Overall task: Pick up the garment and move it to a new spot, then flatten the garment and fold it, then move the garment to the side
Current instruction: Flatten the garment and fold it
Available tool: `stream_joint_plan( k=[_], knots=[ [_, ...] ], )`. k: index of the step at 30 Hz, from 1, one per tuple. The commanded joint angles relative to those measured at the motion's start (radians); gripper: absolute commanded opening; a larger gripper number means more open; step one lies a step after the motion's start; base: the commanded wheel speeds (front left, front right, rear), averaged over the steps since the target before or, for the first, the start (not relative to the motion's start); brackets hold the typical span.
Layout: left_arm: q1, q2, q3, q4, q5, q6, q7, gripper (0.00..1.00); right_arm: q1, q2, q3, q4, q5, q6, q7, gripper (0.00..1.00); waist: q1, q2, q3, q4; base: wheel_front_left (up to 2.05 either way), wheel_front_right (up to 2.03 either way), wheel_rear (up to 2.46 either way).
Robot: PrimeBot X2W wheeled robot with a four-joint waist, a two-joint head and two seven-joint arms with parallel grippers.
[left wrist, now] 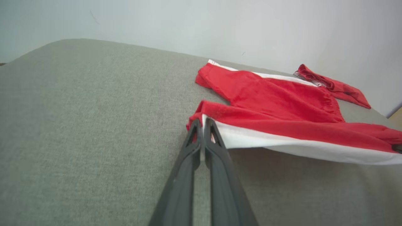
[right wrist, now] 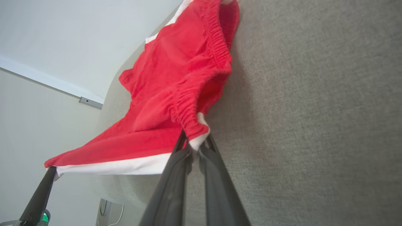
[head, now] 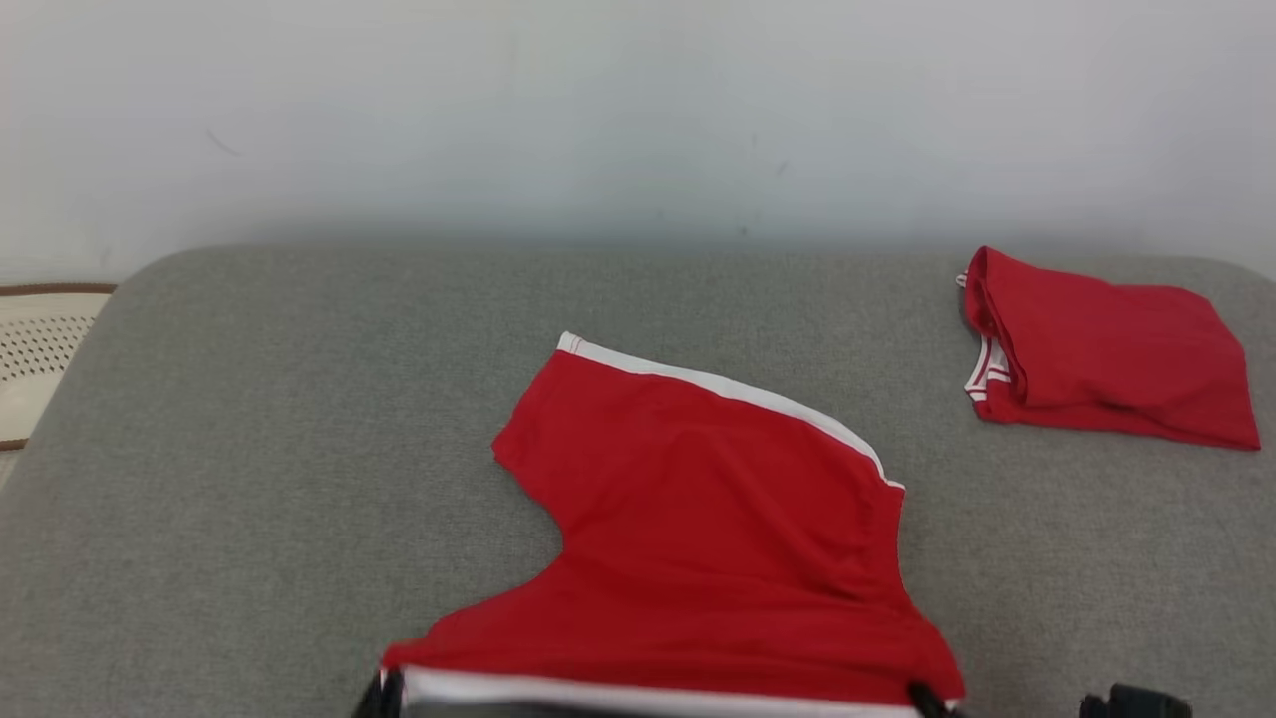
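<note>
Lying centrally on the grey fabric-covered worktop (head: pixel 249 479): red white-trimmed shorts (head: pixel 718 538), near edge lifted taut. Another, folded red garment (head: pixel 1107 359) sits far right, well apart. Clenched on the shorts' near corners: left claw (left wrist: pixel 202 125), right claw (right wrist: pixel 194 146).

No legible text (0 labels)

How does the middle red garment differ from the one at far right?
The middle garment lies spread open; the far-right garment is folded into a compact bundle. The middle garment's near edge is pinched by the left gripper and right gripper; the far-right garment lies untouched. Both are red with white trim.
</note>
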Motion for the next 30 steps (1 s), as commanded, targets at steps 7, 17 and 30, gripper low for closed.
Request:
stream_joint_plan(
  k=[7, 17, 30],
  knots=[
    [-0.226, 0.070, 0.016, -0.025, 0.052, -0.058, 0.049, 0.00, -0.097, 0.064, -0.040, -0.069, 0.020, -0.001, -0.005, 0.00, 0.0001, 0.0001, 0.083, -0.066, 0.00, 0.00, 0.00],
    [-0.645, 0.143, 0.001, 0.119, 0.081, -0.209, 0.206, 0.00, -0.382, 0.145, -0.055, 0.056, 0.013, 0.000, -0.023, 0.00, 0.0001, 0.0001, 0.258, -0.186, 0.00, 0.00, 0.00],
    [-1.020, 0.147, -0.056, 0.562, 0.088, -0.312, 0.256, 0.00, -0.738, 0.174, 0.068, 0.366, 0.093, 0.000, -0.137, 0.00, 0.0001, 0.0001, 0.384, -0.306, 0.00, 0.00, 0.00]
  ],
)
